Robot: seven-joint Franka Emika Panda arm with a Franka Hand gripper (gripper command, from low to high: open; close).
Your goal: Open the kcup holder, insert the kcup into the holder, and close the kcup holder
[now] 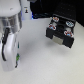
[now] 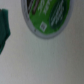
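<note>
One arm is seen in the exterior view, at the left edge of the frame, and its gripper (image 1: 15, 59) hangs low over the white table (image 1: 45, 67); something green shows at its tip. The kcup holder (image 1: 61, 31) stands in the upper right of the frame, well apart from the gripper, with its drawer pulled out toward the lower part of the frame and round pods visible on top. The coming move is judged to run from lower left to upper right.

In the wrist view, the kcup (image 2: 46, 16) with its green lid is seen large in the upper middle. Whether the jaws are wide or closed on the kcup cannot be told.
</note>
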